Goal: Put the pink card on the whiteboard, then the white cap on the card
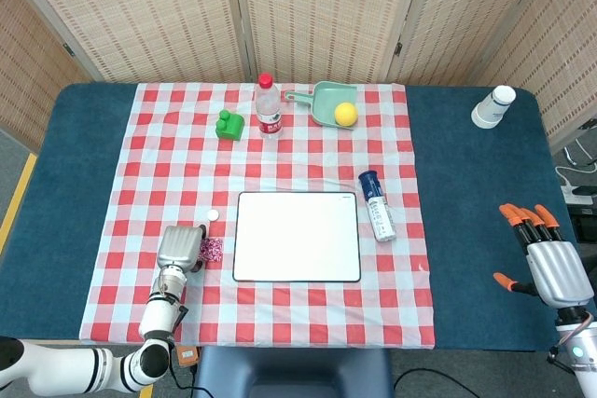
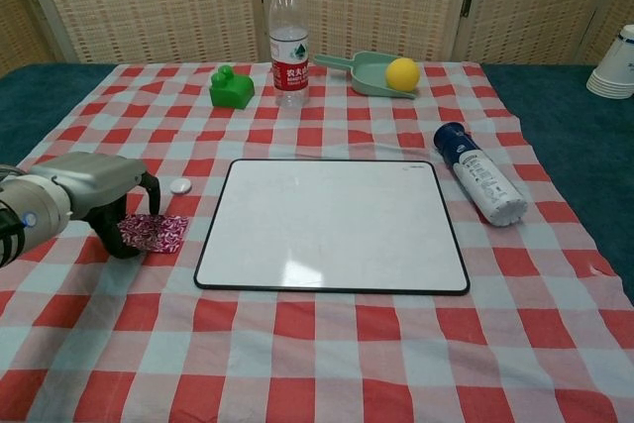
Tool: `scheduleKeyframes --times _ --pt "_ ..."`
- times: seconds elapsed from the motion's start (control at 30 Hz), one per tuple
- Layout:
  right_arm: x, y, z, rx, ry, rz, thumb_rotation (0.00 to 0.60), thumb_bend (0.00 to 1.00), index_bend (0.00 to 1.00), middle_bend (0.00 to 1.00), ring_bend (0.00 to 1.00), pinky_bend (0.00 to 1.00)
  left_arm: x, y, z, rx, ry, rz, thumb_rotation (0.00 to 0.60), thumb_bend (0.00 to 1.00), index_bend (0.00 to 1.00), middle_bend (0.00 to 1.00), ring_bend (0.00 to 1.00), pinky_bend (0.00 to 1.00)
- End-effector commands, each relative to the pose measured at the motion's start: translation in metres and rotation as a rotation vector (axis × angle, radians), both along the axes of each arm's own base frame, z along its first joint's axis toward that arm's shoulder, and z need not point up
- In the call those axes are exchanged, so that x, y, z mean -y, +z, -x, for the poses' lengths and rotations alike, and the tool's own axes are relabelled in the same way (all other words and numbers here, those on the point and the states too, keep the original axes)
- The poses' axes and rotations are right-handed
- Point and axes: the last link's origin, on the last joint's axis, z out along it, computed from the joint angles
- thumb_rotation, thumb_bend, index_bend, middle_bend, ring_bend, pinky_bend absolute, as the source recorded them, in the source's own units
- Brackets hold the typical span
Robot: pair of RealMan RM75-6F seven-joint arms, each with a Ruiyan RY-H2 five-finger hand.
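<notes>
The pink patterned card (image 1: 213, 250) (image 2: 158, 233) lies on the checked cloth just left of the whiteboard (image 1: 297, 235) (image 2: 332, 225). My left hand (image 1: 182, 247) (image 2: 84, 185) curls over the card's left end and pinches it between thumb and fingers, with that edge slightly raised. A small white cap (image 1: 213, 215) (image 2: 180, 185) sits on the cloth just beyond the card, near the whiteboard's far left corner. The board's surface is bare. Far off at the table's right edge, my right hand (image 1: 550, 263) rests with fingers spread and holds nothing; only the head view shows it.
At the back stand a water bottle (image 1: 269, 107) (image 2: 288, 37), a green block (image 1: 229, 125) (image 2: 231, 87) and a green scoop (image 1: 322, 100) holding a yellow ball (image 1: 346, 114) (image 2: 402, 73). A blue-capped tube (image 1: 377, 205) (image 2: 481, 185) lies right of the whiteboard. Stacked paper cups (image 1: 492, 107) (image 2: 616, 64) stand far right.
</notes>
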Motion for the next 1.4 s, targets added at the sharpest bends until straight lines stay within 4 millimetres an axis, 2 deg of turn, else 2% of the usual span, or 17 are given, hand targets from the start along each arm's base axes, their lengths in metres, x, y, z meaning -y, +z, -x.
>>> scheduleKeyframes --times 0.03,0.13,0.33,0.47,0.67,0.87,1.07,1.27,1.4 --pt "0.000 0.000 0.000 0.001 0.001 0.000 0.600 0.00 0.00 0.10 0.00 0.00 -0.001 0.003 -0.004 0.004 -0.007 -0.002 0.600 0.26 0.39 1.00 1.00 1.00" --pt "0.000 0.000 0.000 0.000 0.001 -0.003 0.600 0.00 0.00 0.10 0.00 0.00 -0.004 0.005 -0.015 0.010 -0.029 -0.006 0.600 0.26 0.39 1.00 1.00 1.00" --pt "-0.001 0.000 -0.001 0.002 0.007 -0.003 0.600 0.00 0.00 0.10 0.00 0.00 -0.009 0.001 -0.054 0.024 -0.104 0.005 0.600 0.26 0.39 1.00 1.00 1.00" --pt "-0.001 0.001 -0.001 0.005 0.009 -0.001 0.600 0.00 0.00 0.10 0.00 0.00 -0.010 -0.014 -0.084 0.046 -0.135 0.027 0.600 0.26 0.39 1.00 1.00 1.00" --pt "-0.002 0.005 -0.001 0.017 0.009 0.005 0.600 0.00 0.00 0.10 0.00 0.00 -0.012 -0.044 -0.117 0.069 -0.152 0.043 0.600 0.26 0.38 1.00 1.00 1.00" --pt "-0.003 0.008 0.000 0.031 0.013 0.006 0.600 0.00 0.00 0.10 0.00 0.00 -0.014 -0.070 -0.137 0.065 -0.149 0.062 0.600 0.26 0.38 1.00 1.00 1.00" --pt "-0.001 0.011 0.002 0.044 0.008 0.007 0.600 0.00 0.00 0.10 0.00 0.00 -0.018 -0.083 -0.155 0.068 -0.166 0.053 0.600 0.26 0.38 1.00 1.00 1.00" --pt "0.000 0.014 0.004 0.053 0.004 0.007 0.600 0.00 0.00 0.10 0.00 0.00 -0.023 -0.090 -0.162 0.062 -0.166 0.044 0.600 0.27 0.38 1.00 1.00 1.00" --pt "0.000 0.015 0.004 0.057 0.003 0.011 0.600 0.00 0.00 0.10 0.00 0.00 -0.027 -0.091 -0.160 0.061 -0.159 0.037 0.600 0.26 0.32 1.00 1.00 1.00"
